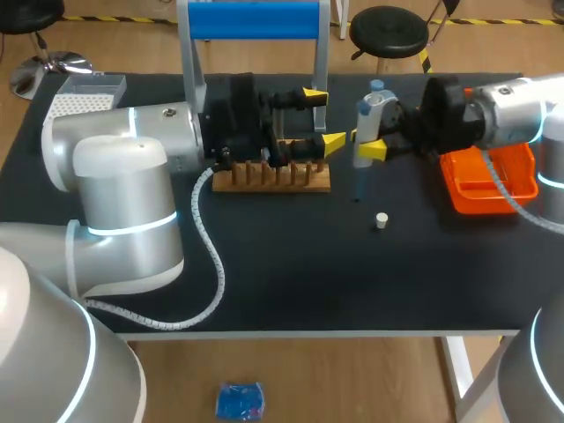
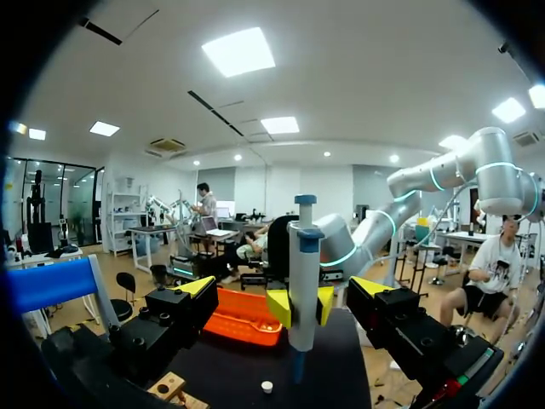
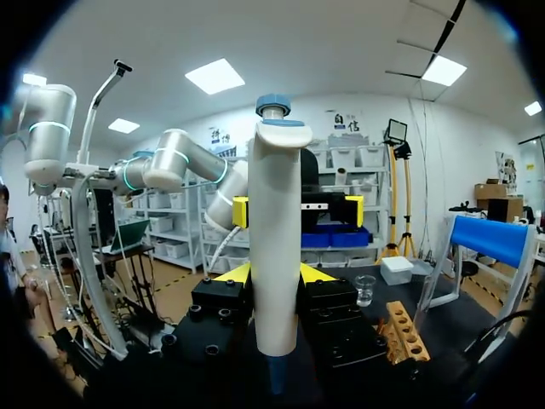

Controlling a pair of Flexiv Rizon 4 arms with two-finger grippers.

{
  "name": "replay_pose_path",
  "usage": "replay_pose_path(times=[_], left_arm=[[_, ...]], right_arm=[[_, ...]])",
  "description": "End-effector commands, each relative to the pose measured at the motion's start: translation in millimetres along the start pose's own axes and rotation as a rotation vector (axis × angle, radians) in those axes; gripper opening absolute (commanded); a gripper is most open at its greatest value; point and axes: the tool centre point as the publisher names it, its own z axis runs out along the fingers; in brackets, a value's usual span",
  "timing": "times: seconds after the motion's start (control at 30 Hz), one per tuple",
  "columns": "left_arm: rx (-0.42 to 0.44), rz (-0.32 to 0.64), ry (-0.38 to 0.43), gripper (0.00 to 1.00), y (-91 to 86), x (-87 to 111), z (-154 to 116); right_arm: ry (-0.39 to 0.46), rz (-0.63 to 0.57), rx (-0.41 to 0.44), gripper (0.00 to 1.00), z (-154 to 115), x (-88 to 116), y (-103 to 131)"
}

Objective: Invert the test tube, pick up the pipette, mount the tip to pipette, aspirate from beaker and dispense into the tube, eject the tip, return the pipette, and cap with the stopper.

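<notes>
At the far left corner of the black table (image 1: 291, 282), a white perforated box (image 1: 84, 104) stood partly hidden behind the left arm. I judged it the likely store of tips, though no single tip could be made out. To its right, the left gripper (image 1: 322, 117) hung over the slotted wooden rack (image 1: 273, 179), jaws wide and nothing between them.

Just beyond its fingertips the white pipette with a blue plunger cap (image 1: 366, 119) stood upright. The right gripper (image 1: 366, 145) clamped its lower body from two sides, with a yellow tip showing on either side of the barrel in the right wrist view. The pipette therefore sat squarely within the right jaws and ahead of the left ones, not between them.

The pick-up looked done and handing the pipette over to the left gripper seemed the step in hand; whether a tip was already on the blue shaft I could not tell. The next move called for bringing the pipette between the open left jaws for the left gripper to take, keeping it vertical.

Near the shaft's lower end a small white stopper (image 1: 381, 220) lay on the table. Farther right an orange plastic tray (image 1: 467, 198) sat beneath the right arm.
</notes>
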Motion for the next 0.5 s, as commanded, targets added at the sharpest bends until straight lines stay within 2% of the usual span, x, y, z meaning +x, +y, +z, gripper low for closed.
replay_pose_path(times=[0.03, 0.5], left_arm=[[0.002, 0.001, -0.006, 1.0, 0.4, 1.4, 1], [0.002, 0.001, -0.006, 1.0, 0.4, 1.4, 1]], right_arm=[[0.004, 0.007, 0.004, 0.0, 13, -8, -2], [-0.032, -0.016, 0.022, 0.0, 37, -16, -1]])
